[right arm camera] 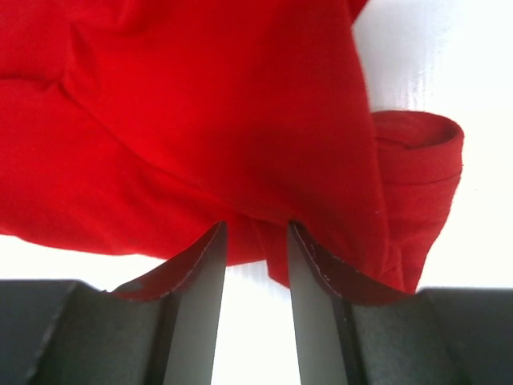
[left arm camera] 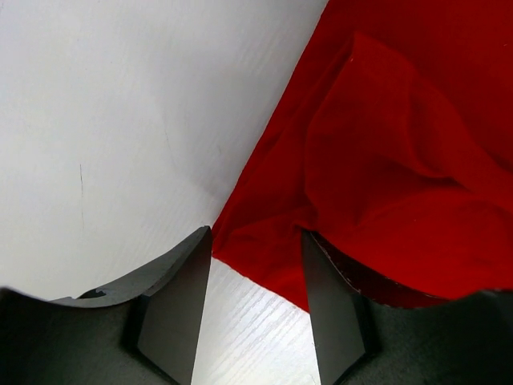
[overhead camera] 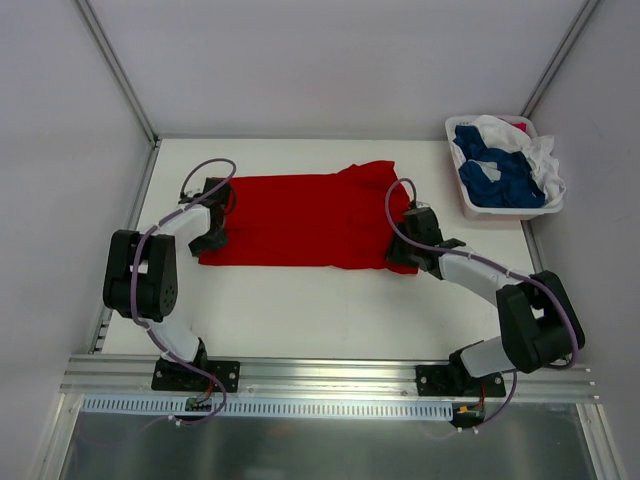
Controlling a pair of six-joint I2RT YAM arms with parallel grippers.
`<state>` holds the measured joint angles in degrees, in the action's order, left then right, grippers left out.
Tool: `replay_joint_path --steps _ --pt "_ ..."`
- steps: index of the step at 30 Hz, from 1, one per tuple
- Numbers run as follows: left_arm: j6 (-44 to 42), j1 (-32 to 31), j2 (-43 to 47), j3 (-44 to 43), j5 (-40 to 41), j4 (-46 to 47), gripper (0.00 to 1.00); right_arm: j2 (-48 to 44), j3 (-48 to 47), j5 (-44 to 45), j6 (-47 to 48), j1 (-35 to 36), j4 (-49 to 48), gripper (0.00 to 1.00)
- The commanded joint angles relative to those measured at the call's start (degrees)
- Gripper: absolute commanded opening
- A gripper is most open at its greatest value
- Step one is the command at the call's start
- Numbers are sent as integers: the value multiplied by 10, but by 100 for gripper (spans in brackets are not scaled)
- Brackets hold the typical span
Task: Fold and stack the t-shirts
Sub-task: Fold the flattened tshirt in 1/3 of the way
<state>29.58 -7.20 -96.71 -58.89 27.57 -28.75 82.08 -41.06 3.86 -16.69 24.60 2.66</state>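
Note:
The red t-shirt (overhead camera: 300, 220) lies spread flat across the middle of the white table, with one sleeve sticking out at its far right. My left gripper (overhead camera: 210, 238) is at the shirt's near left corner. In the left wrist view the gripper (left arm camera: 256, 241) is open, with the shirt's (left arm camera: 385, 144) edge lying between the jaw tips. My right gripper (overhead camera: 402, 255) is at the near right edge. In the right wrist view it (right arm camera: 256, 233) is open, its tips straddling the hem of the shirt (right arm camera: 200, 120). Dark blue (overhead camera: 500, 180) and white (overhead camera: 535, 155) shirts sit bunched in the basket.
The white plastic basket (overhead camera: 470, 208) stands at the table's far right corner. Grey walls with metal posts close in the table at the back and sides. A metal rail with both arm bases runs along the near edge.

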Motion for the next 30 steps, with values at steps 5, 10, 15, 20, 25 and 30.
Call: replay_joint_path --steps 5,10,15,20,25,30 --pt "-20 -7 -13 -22 27 -8 49 -3 23 -25 -8 -39 -20 41" --pt "-22 -6 -28 -25 22 -8 50 -56 43 6 3 -43 16 41" --pt "-31 -7 -37 -25 17 -9 50 -83 70 2 2 -51 26 42" --pt "-31 -7 -34 -13 7 -15 50 -129 94 -5 -12 -51 34 42" --pt "-24 -8 -11 15 20 -25 51 -189 111 -2 -15 -51 60 42" --pt "-15 -10 9 41 32 -42 51 -227 126 4 -18 -51 84 43"
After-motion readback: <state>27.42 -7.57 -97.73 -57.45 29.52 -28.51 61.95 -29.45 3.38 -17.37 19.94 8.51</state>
